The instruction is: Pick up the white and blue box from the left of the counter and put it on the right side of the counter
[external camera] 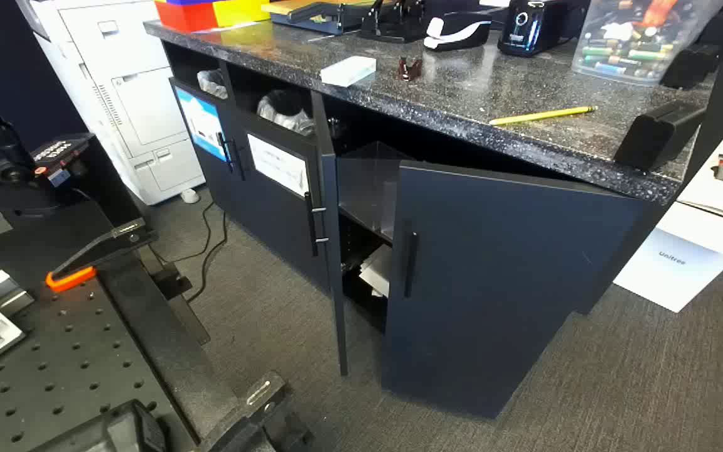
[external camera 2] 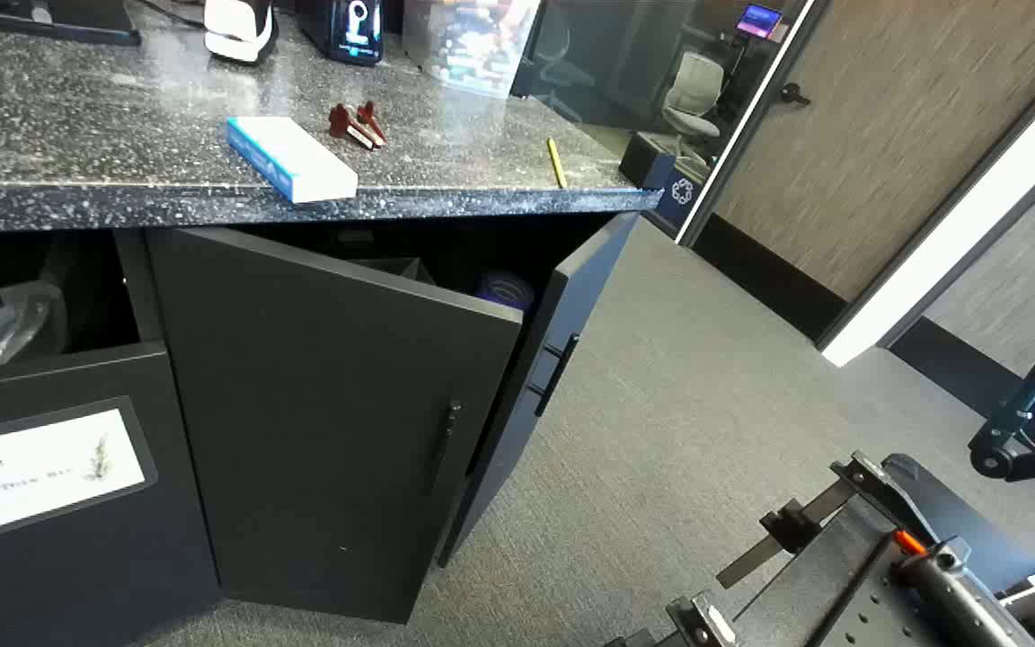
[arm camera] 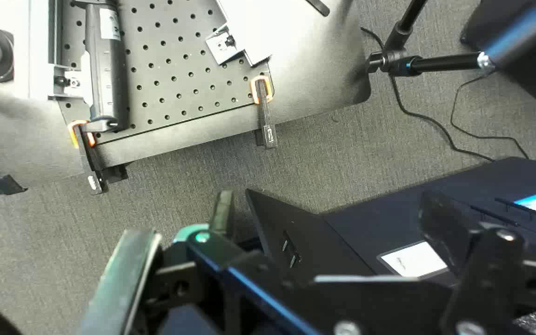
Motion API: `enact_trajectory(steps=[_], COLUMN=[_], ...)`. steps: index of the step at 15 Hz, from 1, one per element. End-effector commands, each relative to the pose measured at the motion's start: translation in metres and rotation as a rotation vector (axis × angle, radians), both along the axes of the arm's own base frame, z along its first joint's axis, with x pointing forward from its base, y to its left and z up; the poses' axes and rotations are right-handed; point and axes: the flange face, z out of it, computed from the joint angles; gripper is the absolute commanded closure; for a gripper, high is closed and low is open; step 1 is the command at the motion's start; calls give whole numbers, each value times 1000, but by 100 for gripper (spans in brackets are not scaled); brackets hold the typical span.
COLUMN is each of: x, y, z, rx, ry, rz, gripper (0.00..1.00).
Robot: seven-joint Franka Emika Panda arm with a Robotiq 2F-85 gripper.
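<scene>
The white and blue box [external camera: 349, 71] lies flat on the dark speckled counter [external camera: 493, 81]. In an exterior view the box [external camera 2: 302, 162] shows a blue long side, and its near end reaches the counter's [external camera 2: 455, 162] front edge. My gripper [arm camera: 333, 221] is open, its fingers wide apart with nothing between them. In the wrist view it points down over floor and cabinet doors; the box is out of view there. In both exterior views the fingertips are out of view.
A dark red staple remover [external camera 2: 358, 124] lies beside the box. A yellow pencil [external camera: 543, 116] lies farther right. Staplers and a clear tub [external camera: 619, 44] stand behind. Two cabinet doors [external camera: 499, 282] stand open below the counter. A perforated black table [arm camera: 170, 60] holds clamps.
</scene>
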Motion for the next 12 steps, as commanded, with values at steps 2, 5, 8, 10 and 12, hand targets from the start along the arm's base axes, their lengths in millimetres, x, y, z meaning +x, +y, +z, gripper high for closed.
enact_trajectory(steps=[2,5,8,10,12], x=[0,1,1,26,65], y=[0,0,0,2,1], z=[1,2,2,-15,-40], rx=[0,0,0,11,17], ry=[-2,-3,-3,19,27], rz=[0,0,0,14,44], gripper=[0,0,0,0,0])
